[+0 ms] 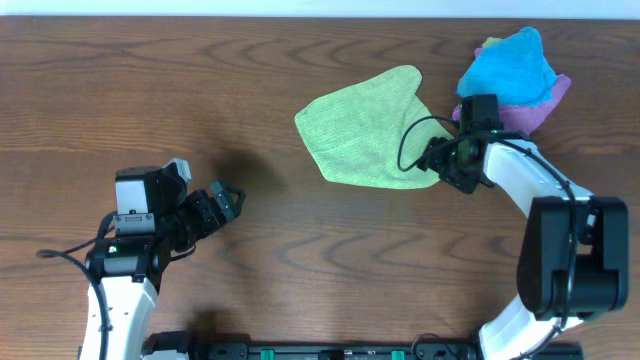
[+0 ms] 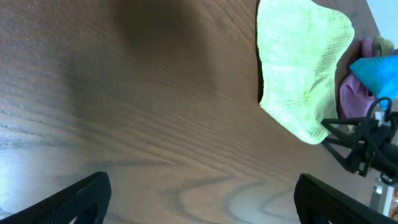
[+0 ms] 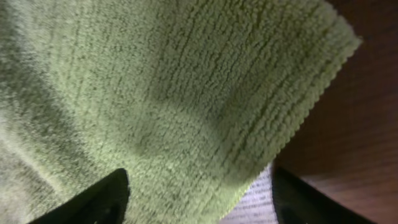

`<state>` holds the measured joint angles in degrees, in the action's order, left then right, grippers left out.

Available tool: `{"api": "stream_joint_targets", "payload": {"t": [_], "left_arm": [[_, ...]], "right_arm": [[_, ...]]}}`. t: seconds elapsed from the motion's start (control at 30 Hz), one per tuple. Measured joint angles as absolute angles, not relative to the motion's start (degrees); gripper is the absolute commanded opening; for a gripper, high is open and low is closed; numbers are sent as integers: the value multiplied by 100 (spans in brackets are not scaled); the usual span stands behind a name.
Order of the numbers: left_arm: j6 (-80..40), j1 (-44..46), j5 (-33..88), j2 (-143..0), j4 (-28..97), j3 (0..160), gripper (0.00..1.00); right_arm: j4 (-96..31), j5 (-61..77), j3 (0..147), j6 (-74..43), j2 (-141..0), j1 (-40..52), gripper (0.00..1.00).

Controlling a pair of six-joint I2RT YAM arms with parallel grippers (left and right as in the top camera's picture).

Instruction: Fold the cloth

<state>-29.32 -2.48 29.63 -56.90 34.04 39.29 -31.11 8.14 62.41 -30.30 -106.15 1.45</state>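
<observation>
The lime-green cloth (image 1: 365, 130) lies rumpled on the wooden table, right of centre, and it also shows in the left wrist view (image 2: 298, 62). My right gripper (image 1: 435, 160) is at its right corner. In the right wrist view the cloth (image 3: 174, 93) fills the frame, and its edge lies between the fingers (image 3: 199, 180), which are spread apart. My left gripper (image 1: 225, 200) is open and empty over bare wood at the lower left (image 2: 202, 186), well away from the cloth.
A bright blue cloth (image 1: 510, 65) lies piled on a purple cloth (image 1: 535, 110) at the back right, just behind the right gripper. Both also show in the left wrist view: blue (image 2: 376, 71), purple (image 2: 351, 93). A black cable loops over the green cloth's right edge.
</observation>
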Motion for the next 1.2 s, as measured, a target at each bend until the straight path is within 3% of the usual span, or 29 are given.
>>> {"api": "stream_joint_targets", "payload": {"t": [0.2, 0.3, 0.33, 0.63, 0.77, 0.87, 0.9, 0.93, 0.97, 1.2], "left_arm": [[-3120, -248, 2963, -5690, 3409, 3929, 95], [-3155, -248, 2963, -5690, 3409, 3929, 95], [-3155, -248, 2963, -5690, 3409, 3929, 96], [-3214, -248, 2963, -5690, 3404, 3929, 96], [-3371, -248, 2963, -5690, 3404, 3929, 96], [-3450, -248, 2963, -5690, 3402, 3929, 95], [-3459, -248, 2965, -5690, 3402, 3929, 96], [-3470, -248, 2965, -5690, 3402, 3929, 96], [-3474, -248, 2965, -5690, 3402, 3929, 96], [-3476, -248, 2965, -5690, 3371, 3929, 95]], "right_arm": [[-3009, 836, 6239, -3103, -10626, 145, 37], [-3004, 864, 6239, -3092, -10626, 145, 7], [-2995, 904, 6239, -3092, -10626, 145, 2], [-2952, 2088, 6241, -3245, -10521, 294, 2], [-3009, 2388, 6307, -3614, -9741, 622, 2], [-3074, 2091, 6587, -3837, -8825, 711, 11], [-3107, 1931, 6685, -3892, -8606, 694, 19], [-3168, 1763, 6783, -3946, -8399, 659, 43], [-3234, 1616, 6847, -3966, -8239, 615, 52], [-4298, 1090, 6873, -3721, -8189, 320, 72]]}}
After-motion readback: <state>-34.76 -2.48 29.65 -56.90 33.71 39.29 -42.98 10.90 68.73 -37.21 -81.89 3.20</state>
